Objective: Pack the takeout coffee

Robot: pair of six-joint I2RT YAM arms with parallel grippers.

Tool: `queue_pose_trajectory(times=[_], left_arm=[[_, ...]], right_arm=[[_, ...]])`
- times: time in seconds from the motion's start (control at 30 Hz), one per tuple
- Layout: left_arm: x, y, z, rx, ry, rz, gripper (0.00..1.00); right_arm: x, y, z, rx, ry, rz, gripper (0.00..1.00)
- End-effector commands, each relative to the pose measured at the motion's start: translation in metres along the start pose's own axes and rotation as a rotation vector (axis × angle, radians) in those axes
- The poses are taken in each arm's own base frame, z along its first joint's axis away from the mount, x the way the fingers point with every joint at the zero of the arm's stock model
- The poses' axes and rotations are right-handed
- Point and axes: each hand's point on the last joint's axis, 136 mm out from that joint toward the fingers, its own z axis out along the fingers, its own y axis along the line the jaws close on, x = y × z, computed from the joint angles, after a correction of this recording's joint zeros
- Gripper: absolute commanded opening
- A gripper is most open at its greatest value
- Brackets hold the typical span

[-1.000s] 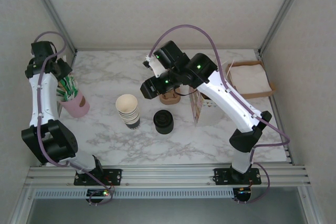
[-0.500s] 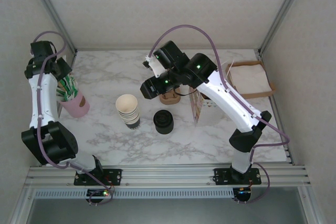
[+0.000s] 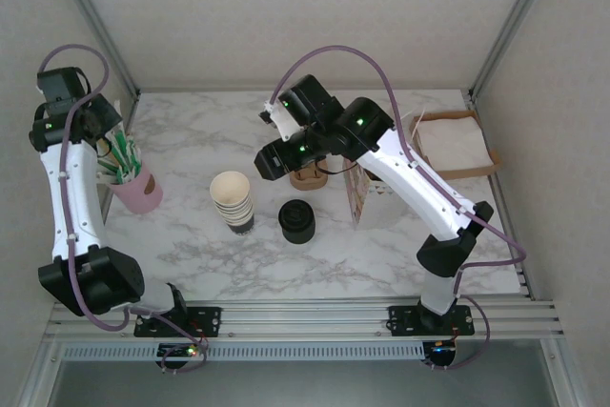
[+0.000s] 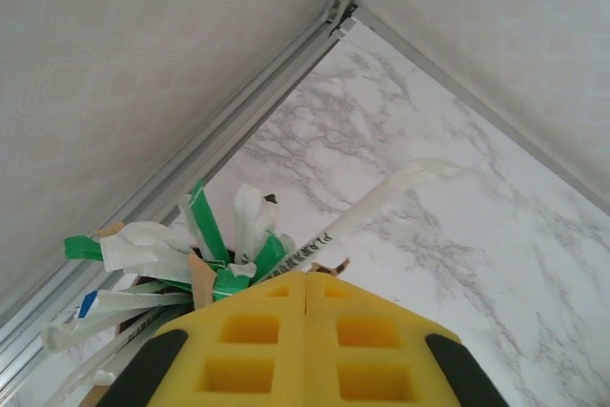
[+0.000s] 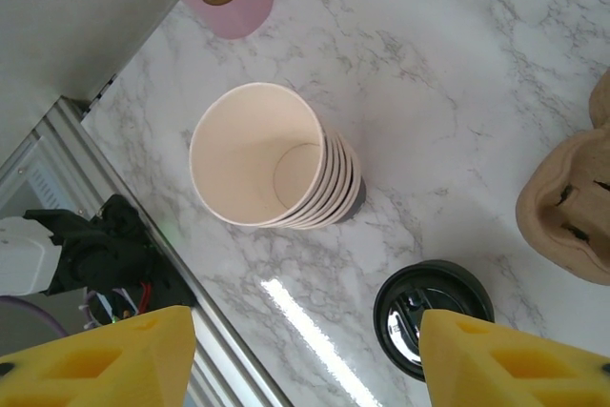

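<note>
Right wrist: one cup stack, one black lid stack; right gripper wide, left gripper closed.

Front strip of table is bare, lots of room. Back-left corner is bare too. Small gap btw cup stack & black lids. Pink straw cup blocks the left edge. R gripper, brown cup holder & bag crowd the middle.

A pink cup of wrapped straws stands at nine o'clock on the white marble bench; a cream stack of lidless paper cups stands toward its three o'clock.
</note>
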Motion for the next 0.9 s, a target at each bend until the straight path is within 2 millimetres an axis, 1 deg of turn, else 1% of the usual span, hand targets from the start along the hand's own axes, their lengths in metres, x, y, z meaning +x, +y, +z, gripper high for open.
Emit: queue_pose_trajectory(times=[0.0,0.17,0.27,0.3,0.43,0.53,0.57,0.67,0.73,0.83,0.87], left_arm=[[-0.016,-0.022,-0.039,0.111,-0.058,-0.005,0.00],[-0.029,-0.045,-0.074,0.243,-0.103,-0.011,0.00],[-0.038,-0.058,-0.099,0.321,-0.138,-0.013,0.00],[-0.040,-0.062,-0.108,0.348,-0.148,-0.012,0.00],[-0.049,-0.081,-0.141,0.469,-0.179,-0.010,0.00],[-0.054,-0.101,-0.166,0.589,-0.191,-0.005,0.00],[-0.055,-0.108,-0.175,0.639,-0.191,0.000,0.00],[-0.055,-0.136,-0.203,0.816,-0.184,0.011,0.00],[-0.054,-0.156,-0.220,0.925,-0.173,0.020,0.00],[-0.051,-0.183,-0.238,1.024,-0.159,0.042,0.00],[-0.049,-0.192,-0.241,1.050,-0.147,0.047,0.00]], right_arm=[[-0.006,0.004,-0.019,0.013,-0.064,-0.015,0.69],[-0.011,0.005,-0.031,0.016,-0.113,-0.015,0.78],[-0.013,0.005,-0.041,0.022,-0.148,-0.017,0.83],[-0.013,0.004,-0.046,0.029,-0.162,-0.019,0.85],[-0.016,-0.002,-0.063,0.071,-0.219,-0.018,0.88],[-0.016,-0.007,-0.080,0.105,-0.270,-0.014,0.95],[-0.016,-0.010,-0.086,0.124,-0.288,-0.010,0.99],[-0.014,-0.024,-0.109,0.204,-0.351,0.007,0.99],[-0.010,-0.037,-0.126,0.277,-0.399,0.027,0.99],[0.001,-0.058,-0.153,0.391,-0.466,0.065,0.99],[0.005,-0.065,-0.163,0.430,-0.486,0.083,0.99]])
